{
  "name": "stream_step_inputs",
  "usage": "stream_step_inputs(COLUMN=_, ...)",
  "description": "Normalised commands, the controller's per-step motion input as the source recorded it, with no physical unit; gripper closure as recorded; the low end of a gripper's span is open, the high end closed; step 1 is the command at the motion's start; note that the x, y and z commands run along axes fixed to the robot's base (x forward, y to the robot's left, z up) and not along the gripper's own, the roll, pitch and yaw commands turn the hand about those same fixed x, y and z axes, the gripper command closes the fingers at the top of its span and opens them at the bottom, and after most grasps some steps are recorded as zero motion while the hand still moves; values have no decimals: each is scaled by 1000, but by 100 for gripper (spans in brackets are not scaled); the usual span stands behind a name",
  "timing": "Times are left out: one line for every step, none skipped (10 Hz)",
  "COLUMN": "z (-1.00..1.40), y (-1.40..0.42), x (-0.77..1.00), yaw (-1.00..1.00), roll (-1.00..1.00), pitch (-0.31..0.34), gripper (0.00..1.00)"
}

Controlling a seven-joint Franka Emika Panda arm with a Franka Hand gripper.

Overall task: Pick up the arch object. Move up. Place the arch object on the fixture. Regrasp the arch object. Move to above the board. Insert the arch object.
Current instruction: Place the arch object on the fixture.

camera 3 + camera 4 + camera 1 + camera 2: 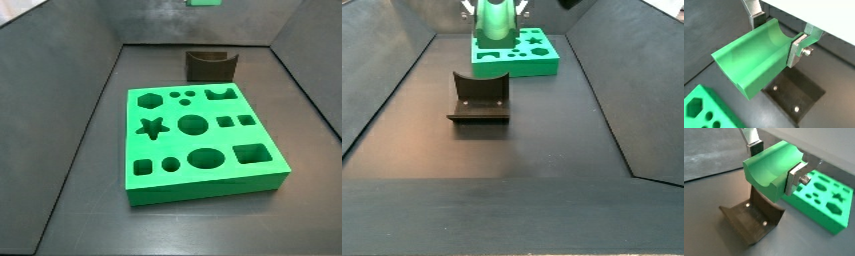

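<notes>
Gripping the arch object (754, 60) between closed fingers (797, 49) of the gripper (774, 159), plates pressing its sides; hanging clear above the fixture (751, 219); sitting beside the board (825, 198).

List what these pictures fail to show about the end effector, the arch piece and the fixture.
- End effector: in one side view the top edge cuts off all but its tip.
- Arch piece: in a side view only a green sliver shows at the top edge.
- Fixture: in a wrist view the arch piece covers part of it, hiding its notch.
- Board: only a corner shows there.
</notes>
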Motion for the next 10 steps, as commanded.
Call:
stream_step_inputs(z=-25, y=50, x=565, yaw=-20, roll=-916, pitch=112, gripper=100)
stream_step_inputs(z=-33, y=51, x=493, yaw=-41, roll=-700, pitch=113, gripper=100)
stream_step_inputs(z=-20, y=53, x=420, yaw=-61, roll=-484, pitch=113, gripper=100)
stream_step_inputs(z=-14, y=54, x=364, yaw=-69, roll=-324, pitch=111, gripper=100)
stream_step_inputs(z=-9, y=42, x=325, yaw=-73, roll=-252, pitch=107, gripper=100)
stream_step_inputs(z=-8, y=40, x=229, yaw=-77, roll=-182, pitch=93, gripper=100)
stream_step_inputs(z=-1000, y=64, x=121, yaw=-171, roll=-1000, pitch=87, gripper=100)
stream_step_inputs(z=-1000, y=71, x=111, yaw=-179, roll=-1000, pitch=78, gripper=100)
stream_step_inputs(z=-1000, y=76, x=114, yaw=-183, roll=-1000, pitch=76, gripper=100)
stream_step_inputs(z=-1000, y=79, x=134, yaw=-191, roll=-1000, pitch=94, gripper=100)
